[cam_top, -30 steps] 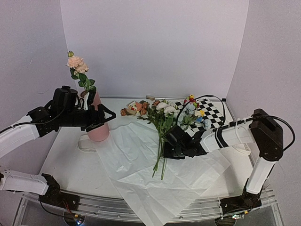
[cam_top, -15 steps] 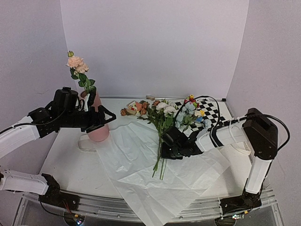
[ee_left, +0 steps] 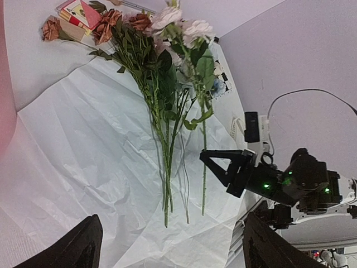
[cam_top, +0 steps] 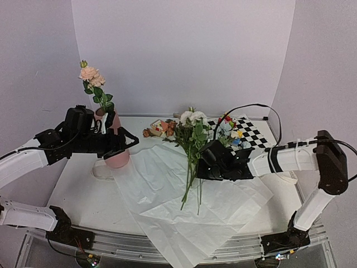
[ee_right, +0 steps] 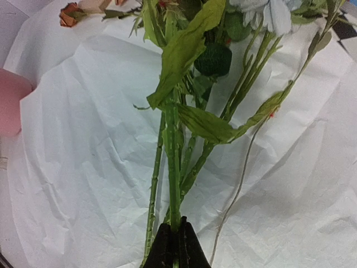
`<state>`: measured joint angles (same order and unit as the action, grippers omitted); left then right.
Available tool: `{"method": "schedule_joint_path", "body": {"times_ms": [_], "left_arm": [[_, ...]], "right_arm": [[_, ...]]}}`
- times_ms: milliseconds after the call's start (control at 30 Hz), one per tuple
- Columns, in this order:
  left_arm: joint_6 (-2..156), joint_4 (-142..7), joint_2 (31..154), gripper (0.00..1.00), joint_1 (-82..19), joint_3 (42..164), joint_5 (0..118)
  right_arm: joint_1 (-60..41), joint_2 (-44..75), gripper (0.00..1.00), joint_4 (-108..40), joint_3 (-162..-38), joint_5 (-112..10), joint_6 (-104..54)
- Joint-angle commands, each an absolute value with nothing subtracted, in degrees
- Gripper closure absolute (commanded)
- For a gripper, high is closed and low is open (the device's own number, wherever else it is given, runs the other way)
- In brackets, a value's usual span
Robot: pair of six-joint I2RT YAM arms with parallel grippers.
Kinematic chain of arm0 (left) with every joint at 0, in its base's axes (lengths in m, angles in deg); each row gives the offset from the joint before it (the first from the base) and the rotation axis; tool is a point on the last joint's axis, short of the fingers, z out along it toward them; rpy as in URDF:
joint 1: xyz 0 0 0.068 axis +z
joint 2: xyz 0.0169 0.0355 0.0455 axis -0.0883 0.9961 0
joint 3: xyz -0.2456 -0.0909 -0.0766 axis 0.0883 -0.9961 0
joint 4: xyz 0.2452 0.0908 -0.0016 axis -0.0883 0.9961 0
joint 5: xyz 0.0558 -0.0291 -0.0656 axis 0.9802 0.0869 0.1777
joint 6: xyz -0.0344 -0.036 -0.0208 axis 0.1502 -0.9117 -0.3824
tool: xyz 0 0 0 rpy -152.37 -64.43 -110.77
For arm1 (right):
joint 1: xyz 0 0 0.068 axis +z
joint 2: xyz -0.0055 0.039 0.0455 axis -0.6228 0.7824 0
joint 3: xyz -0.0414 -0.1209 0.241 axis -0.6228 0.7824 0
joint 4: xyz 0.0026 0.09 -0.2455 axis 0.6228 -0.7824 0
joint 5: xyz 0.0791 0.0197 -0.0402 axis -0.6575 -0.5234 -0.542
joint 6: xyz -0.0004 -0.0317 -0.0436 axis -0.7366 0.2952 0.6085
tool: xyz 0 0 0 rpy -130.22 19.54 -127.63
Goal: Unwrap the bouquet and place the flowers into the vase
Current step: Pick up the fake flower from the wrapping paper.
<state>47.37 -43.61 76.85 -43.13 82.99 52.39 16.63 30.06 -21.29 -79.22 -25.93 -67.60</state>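
Note:
The pink vase (cam_top: 116, 157) stands at the left with one peach-flowered stem (cam_top: 89, 73) in it. My left gripper (cam_top: 120, 142) hovers open right by the vase, nothing between its fingers (ee_left: 83, 248). The bouquet lies unwrapped: the white paper (cam_top: 162, 190) is spread flat with the flowers (cam_top: 187, 167) lying on it. My right gripper (cam_top: 203, 166) is shut on one green stem (ee_right: 173, 167), raised off the paper, its white blooms (cam_top: 192, 116) at the top. In the right wrist view the gripper (ee_right: 176, 245) pinches that stem, and other stems (ee_right: 153, 190) lie beside it.
A black-and-white checkered mat (cam_top: 252, 134) with small colourful flowers (cam_top: 227, 119) lies at the back right. A small printed box (cam_top: 161, 127) and a rust-brown bloom (cam_top: 147, 133) sit at the back middle. A black cable (cam_top: 251, 109) arcs over the right arm.
My right gripper has closed on a stem and lifted it, so the white blooms now stand higher. The right arm has swung outward. The left arm has stayed where it was.

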Motion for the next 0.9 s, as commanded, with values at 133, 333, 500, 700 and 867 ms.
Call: {"method": "schedule_joint_path", "body": {"times_ms": [133,333,500,700,867], "left_arm": [[46.1,-48.3,81.1,0.12,-46.4,82.4,54.5],[46.2,-51.7,84.1,0.12,-50.6,84.6,56.5],[45.4,-57.9,86.4,0.13,-52.8,85.0,54.6],[45.5,-62.5,88.1,0.15,-53.4,86.6,54.2],[45.2,-67.5,89.9,0.17,-53.9,88.0,53.5]], "right_arm": [[16.4,19.1,1.00,-16.8,-74.1,-23.1,-58.7],[16.5,13.0,1.00,-7.6,-69.3,-28.2,-52.4],[16.5,9.5,1.00,-1.8,-67.0,-35.3,-48.1],[16.4,6.3,1.00,2.3,-64.9,-38.8,-47.0],[16.4,5.9,1.00,3.4,-65.0,-43.0,-45.4]]}}
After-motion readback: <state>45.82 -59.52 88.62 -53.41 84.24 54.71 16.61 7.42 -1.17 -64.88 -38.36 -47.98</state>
